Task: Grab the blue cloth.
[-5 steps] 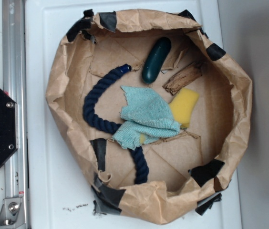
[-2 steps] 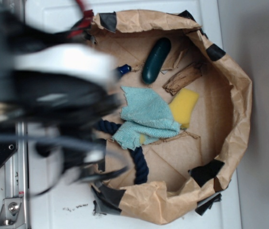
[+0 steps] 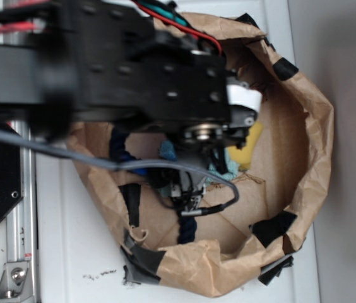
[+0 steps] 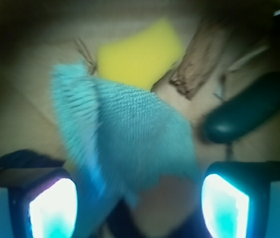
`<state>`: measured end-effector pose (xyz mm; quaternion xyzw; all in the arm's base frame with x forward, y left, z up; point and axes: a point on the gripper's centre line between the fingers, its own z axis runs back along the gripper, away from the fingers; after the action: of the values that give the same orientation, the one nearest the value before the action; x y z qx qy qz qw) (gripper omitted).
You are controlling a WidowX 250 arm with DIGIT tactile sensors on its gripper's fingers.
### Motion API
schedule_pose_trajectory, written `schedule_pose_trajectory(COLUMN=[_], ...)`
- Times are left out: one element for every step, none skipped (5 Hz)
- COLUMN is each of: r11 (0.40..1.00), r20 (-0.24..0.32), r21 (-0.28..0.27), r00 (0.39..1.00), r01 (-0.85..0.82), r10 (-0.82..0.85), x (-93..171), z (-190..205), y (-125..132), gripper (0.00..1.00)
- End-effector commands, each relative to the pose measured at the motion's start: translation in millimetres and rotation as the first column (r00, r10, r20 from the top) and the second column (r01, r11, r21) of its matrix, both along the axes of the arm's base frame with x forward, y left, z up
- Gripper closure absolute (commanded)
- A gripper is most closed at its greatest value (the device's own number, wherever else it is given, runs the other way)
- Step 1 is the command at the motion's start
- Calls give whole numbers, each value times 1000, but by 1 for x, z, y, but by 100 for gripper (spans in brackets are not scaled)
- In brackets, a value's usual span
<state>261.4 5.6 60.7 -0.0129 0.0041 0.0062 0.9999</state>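
The gripper (image 4: 139,201) hung with its jaws spread wide, holding nothing. The blue cloth (image 4: 125,136) lay between and just beyond them, its lower edge reaching into the gap. Past the cloth sat the yellow sponge (image 4: 140,54); beyond the right-hand jaw lay a dark green capsule (image 4: 246,114).

The blue cloth (image 4: 130,139) is fuzzy, looped terry, matt and soft, while the yellow sponge (image 4: 137,54) beside it looks smooth and dull. The dark green capsule-shaped thing (image 4: 244,116) has a smooth, slightly glossy plastic look, and the brown scrap (image 4: 199,64) is rough and fibrous like bark. The bin (image 3: 310,126) is crumpled matt brown paper patched with black tape (image 3: 272,227), and the arm (image 3: 134,69) is matt black plastic with metal screws.
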Motion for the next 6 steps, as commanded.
schedule_pose_trajectory(r11=[996,994,992,990,992,996], r20=[20,51,91,196,328,298], r21=[17,75,93,109,95,62], r00=[996,995,992,974,938,951], r01=[83,82,82,90,88,63], r10=[-83,-86,-91,-110,-115,-79], x=[13,20,23,17,3,-10], z=[-50,-55,-39,11,61,111], y=[-27,-14,-5,-5,1,15], gripper=[100,100,100,100,100,100])
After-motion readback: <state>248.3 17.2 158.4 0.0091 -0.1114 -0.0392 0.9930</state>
